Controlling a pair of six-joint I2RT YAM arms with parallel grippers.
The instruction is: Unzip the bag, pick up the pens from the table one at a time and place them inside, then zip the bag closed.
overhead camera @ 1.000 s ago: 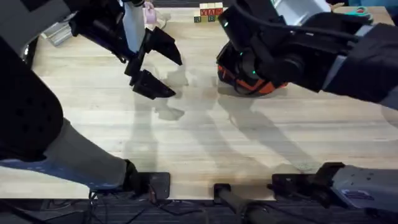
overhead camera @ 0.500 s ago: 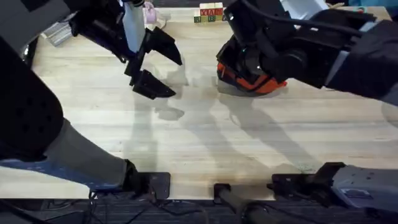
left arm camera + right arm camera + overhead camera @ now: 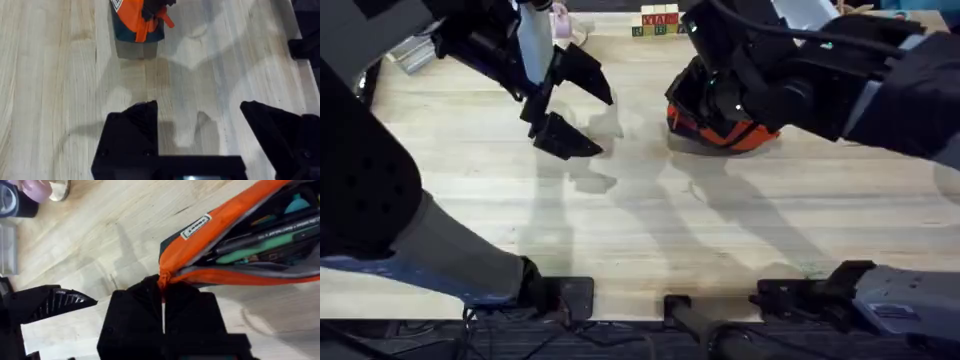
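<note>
Wooden table (image 3: 620,200) with the orange bag (image 3: 235,235) gaping open, pens (image 3: 260,242) inside, right gripper (image 3: 162,292) pinched on its zipper end, left gripper (image 3: 200,132) spread wide, holding nothing.

Left gripper (image 3: 200,135) spread wide over table (image 3: 50,90); bag (image 3: 137,20) ahead.

The bag (image 3: 210,235) is showing orange fabric with a dark base. The pens (image 3: 260,242) inside are showing green and black. The table (image 3: 650,220) is displaying light wood grain.
</note>
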